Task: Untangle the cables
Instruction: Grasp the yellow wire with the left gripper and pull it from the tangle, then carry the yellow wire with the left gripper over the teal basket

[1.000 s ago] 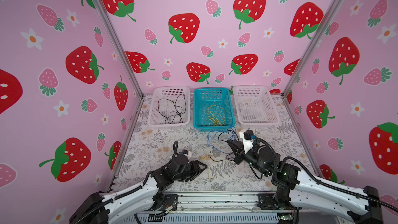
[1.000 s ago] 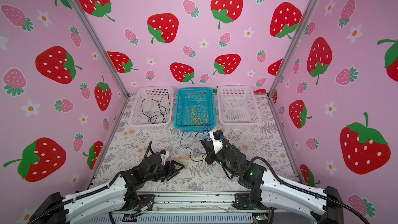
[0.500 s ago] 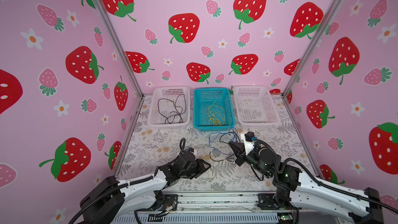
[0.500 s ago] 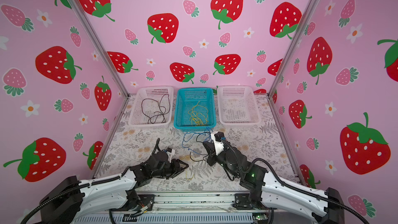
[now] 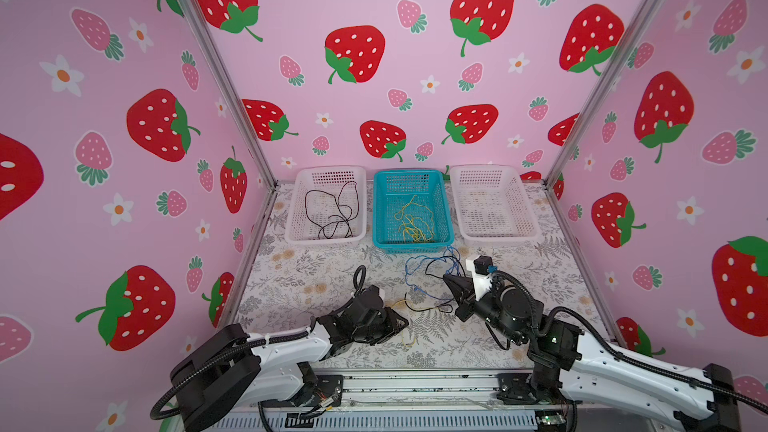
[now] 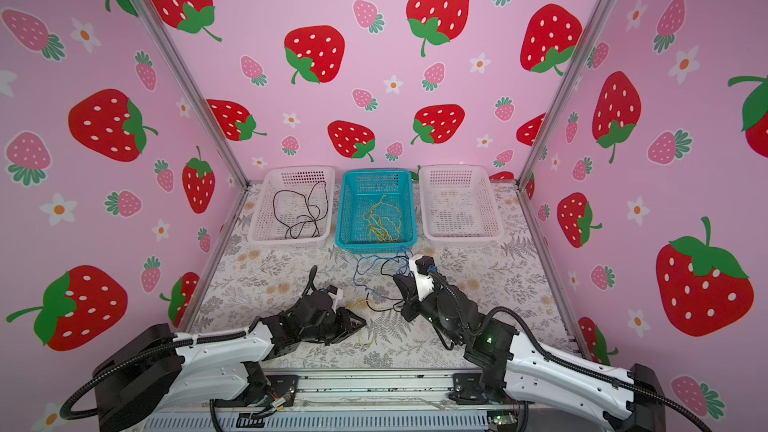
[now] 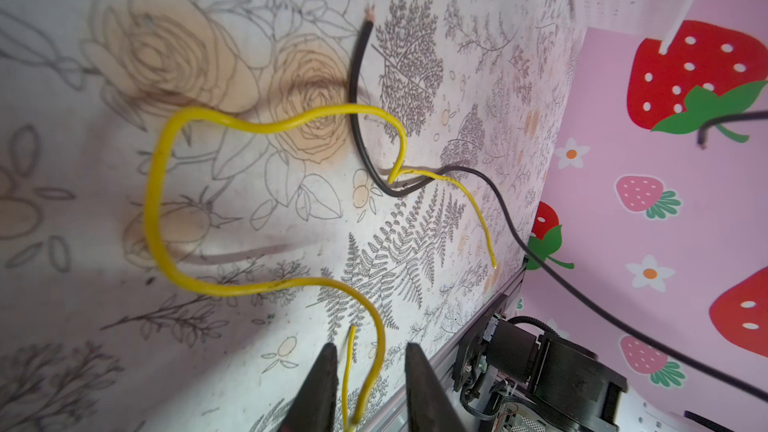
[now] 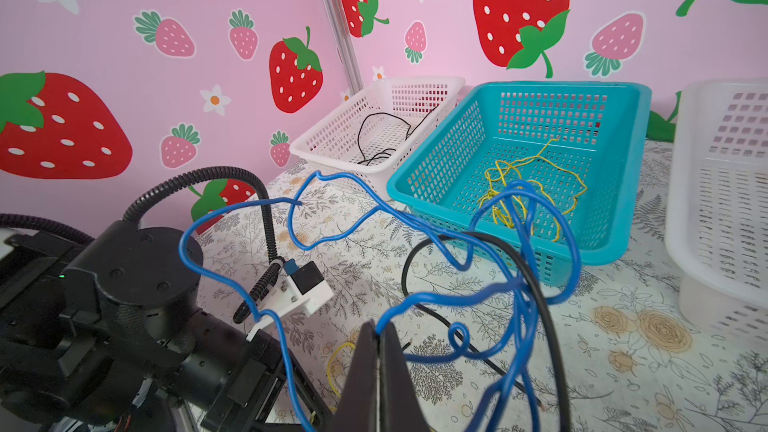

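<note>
Showing three baskets along the far edge of the surface (image 5: 307,280): the left white basket (image 5: 324,238) contains a coiled black cable (image 5: 306,205), the blue basket (image 5: 411,245) a heap of yellow cables (image 5: 411,230); the right white basket (image 5: 498,236) stands beside it. Near the front edge, the right hand (image 8: 377,336) pinches a blue cable (image 8: 432,296) raised in loops. The left hand (image 7: 368,349), fingers narrowly apart, straddles a loose yellow cable (image 7: 153,201) crossing a loose black cable (image 7: 353,89).

The table (image 7: 83,326) is floral-printed, with blue cable (image 8: 525,317), yellow cable (image 7: 150,201), black cable (image 7: 353,76).
</note>
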`<control>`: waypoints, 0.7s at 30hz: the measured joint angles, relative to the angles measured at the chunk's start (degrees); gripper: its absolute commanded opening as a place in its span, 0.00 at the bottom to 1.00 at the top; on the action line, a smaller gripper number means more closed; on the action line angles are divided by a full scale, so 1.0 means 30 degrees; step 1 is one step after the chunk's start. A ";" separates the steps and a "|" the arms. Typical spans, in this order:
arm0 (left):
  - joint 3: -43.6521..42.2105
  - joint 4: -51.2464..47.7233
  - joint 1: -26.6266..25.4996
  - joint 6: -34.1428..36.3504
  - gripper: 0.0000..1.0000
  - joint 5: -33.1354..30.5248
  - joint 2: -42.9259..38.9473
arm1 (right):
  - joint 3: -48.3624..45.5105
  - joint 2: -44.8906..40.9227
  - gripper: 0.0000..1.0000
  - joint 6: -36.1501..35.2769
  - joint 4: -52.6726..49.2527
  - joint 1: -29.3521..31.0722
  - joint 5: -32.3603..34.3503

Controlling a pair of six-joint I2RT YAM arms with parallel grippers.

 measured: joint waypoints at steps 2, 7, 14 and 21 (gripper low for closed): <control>0.0051 0.0095 0.0000 0.0015 0.22 0.0000 0.0131 | -0.0015 -0.0036 0.00 0.0007 0.0000 0.0000 0.0058; 0.0138 0.0240 0.0000 0.0058 0.14 0.0080 0.0350 | -0.0153 -0.0051 0.00 0.0066 -0.0007 0.0000 0.0153; 0.0379 0.0240 -0.0007 0.0328 0.00 0.0335 0.0022 | -0.0182 -0.0051 0.00 0.0131 -0.0007 0.0000 0.0291; 0.1144 -0.1457 -0.0007 0.0947 0.00 0.0576 -0.2310 | -0.0357 -0.0255 0.00 0.0474 -0.0007 0.0000 0.1042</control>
